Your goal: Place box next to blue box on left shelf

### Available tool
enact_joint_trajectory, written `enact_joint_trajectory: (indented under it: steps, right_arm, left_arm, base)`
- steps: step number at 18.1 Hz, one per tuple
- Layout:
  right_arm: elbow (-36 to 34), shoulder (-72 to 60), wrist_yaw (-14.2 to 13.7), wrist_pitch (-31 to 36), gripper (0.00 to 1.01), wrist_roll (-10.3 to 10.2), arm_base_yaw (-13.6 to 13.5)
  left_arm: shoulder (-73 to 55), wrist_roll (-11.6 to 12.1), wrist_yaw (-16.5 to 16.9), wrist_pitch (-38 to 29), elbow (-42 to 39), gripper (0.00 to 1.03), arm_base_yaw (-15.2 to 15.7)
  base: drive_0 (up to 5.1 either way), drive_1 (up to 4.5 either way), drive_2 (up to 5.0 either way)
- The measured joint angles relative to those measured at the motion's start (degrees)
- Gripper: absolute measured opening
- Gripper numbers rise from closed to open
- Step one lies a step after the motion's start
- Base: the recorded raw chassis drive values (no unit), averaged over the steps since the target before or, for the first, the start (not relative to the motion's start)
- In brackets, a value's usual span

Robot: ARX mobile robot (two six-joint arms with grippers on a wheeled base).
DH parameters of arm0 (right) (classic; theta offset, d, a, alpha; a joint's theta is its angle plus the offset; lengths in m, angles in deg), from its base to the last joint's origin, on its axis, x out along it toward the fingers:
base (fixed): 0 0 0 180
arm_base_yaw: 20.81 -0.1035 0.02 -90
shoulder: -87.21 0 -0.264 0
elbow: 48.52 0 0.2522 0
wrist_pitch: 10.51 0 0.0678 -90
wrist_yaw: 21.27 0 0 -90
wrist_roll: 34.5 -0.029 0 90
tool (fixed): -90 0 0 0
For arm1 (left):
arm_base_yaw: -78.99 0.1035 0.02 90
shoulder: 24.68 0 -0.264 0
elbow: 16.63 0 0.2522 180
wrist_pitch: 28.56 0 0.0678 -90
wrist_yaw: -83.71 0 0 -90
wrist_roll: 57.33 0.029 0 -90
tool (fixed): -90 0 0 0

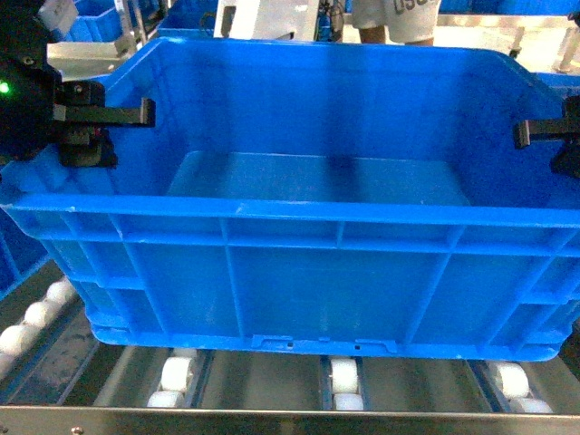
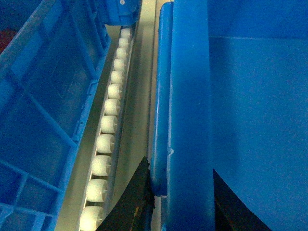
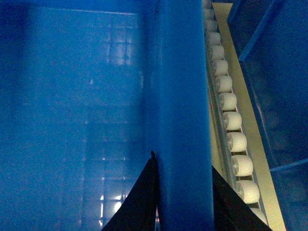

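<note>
A large blue box [image 1: 299,272] sits over the left shelf [image 1: 344,376] rollers, beside another blue box [image 2: 43,110], each side wall clamped by the left gripper [image 2: 180,202] and right gripper [image 3: 183,202]; lowering it level and releasing both together seems wise.

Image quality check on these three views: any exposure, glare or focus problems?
Head view: evenly lit, box sharp, mild sheen on its floor; left gripper dark but legible. Left wrist view: soft focus, rollers slightly bright, fingers silhouetted black. Right wrist view: underexposed, box interior murky with small specular glints low down; fingers black, detail lost.
</note>
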Motion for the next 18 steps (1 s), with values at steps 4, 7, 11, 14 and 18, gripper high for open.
enact_joint_trajectory:
  steps: [4, 7, 11, 14, 18]
  right_arm:
    - [2.01, -1.36, -1.6, -0.52, 0.19, 1.4, 0.96]
    - [2.32, -2.27, -1.92, -2.25, 0.19, 1.81, 1.03]
    - [2.95, -2.75, -0.83, -4.61, 0.28, 1.4, 1.03]
    - [2.95, -2.82, 0.09, -4.74, 0.6, 1.62, 0.9]
    - [1.97, -2.82, 0.02, -2.71, 0.99, 2.23, 0.09]
  left_arm:
    - [-1.2, -3.02, 0.22, 1.81, 0.28, 0.18, -1.6]
    - [-2.6, -4.22, 0.57, 3.96, 0.28, 0.18, -2.08]
    - [-3.04, -3.74, 0.39, 6.03, 1.03, 0.27, -2.14]
    - [-3.56, -1.95, -0.57, 5.6, 1.25, 0.54, -2.14]
    - [-3.32, -4.5, 3.69, -2.16, 1.73, 0.92, -5.25]
  base:
    - [0.0, 0.0, 0.0]
    - [0.0, 0.0, 0.0]
    - [0.0, 0.0, 0.0]
    - [0.0, 0.0, 0.0]
    - [0.0, 0.0, 0.0]
